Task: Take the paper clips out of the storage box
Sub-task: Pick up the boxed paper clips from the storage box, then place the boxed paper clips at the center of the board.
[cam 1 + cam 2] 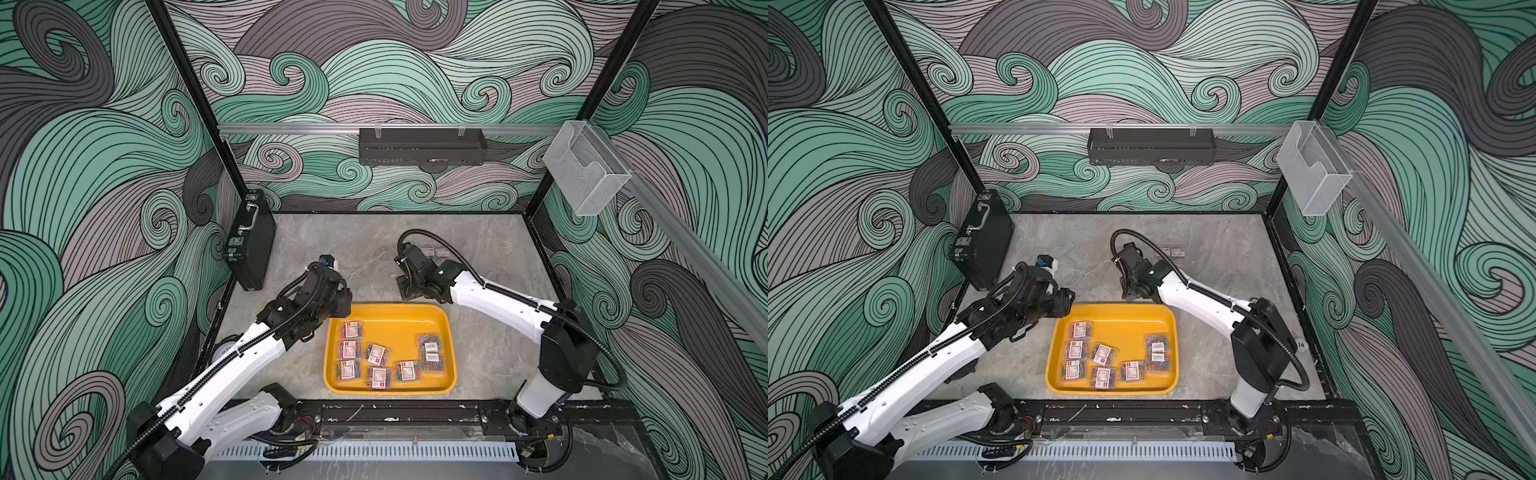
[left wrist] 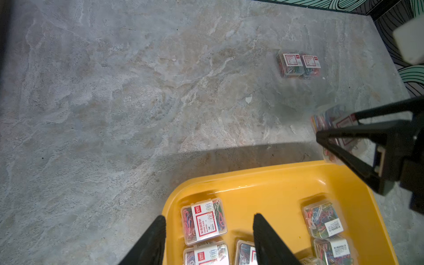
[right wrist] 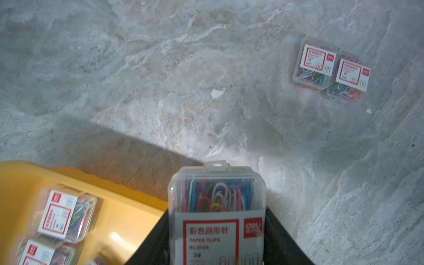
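Note:
The yellow storage box (image 1: 399, 326) sits near the front of the table and holds several clear boxes of paper clips (image 1: 376, 354). Two more paper clip boxes (image 3: 330, 70) lie side by side on the table farther back. My right gripper (image 3: 218, 210) is shut on one labelled box of paper clips (image 3: 216, 190), lifted just past the tray's far rim (image 3: 110, 187). In both top views it hangs at that rim (image 1: 406, 291). My left gripper (image 2: 210, 216) stands open and empty above the tray's far left corner, over a labelled box (image 2: 203, 221).
A black briefcase (image 1: 249, 243) leans against the left wall. A clear acrylic holder (image 1: 586, 170) hangs on the right wall rail, and a black perforated shelf (image 1: 422, 145) on the back wall. Grey stone tabletop (image 2: 114, 103) stretches behind the tray.

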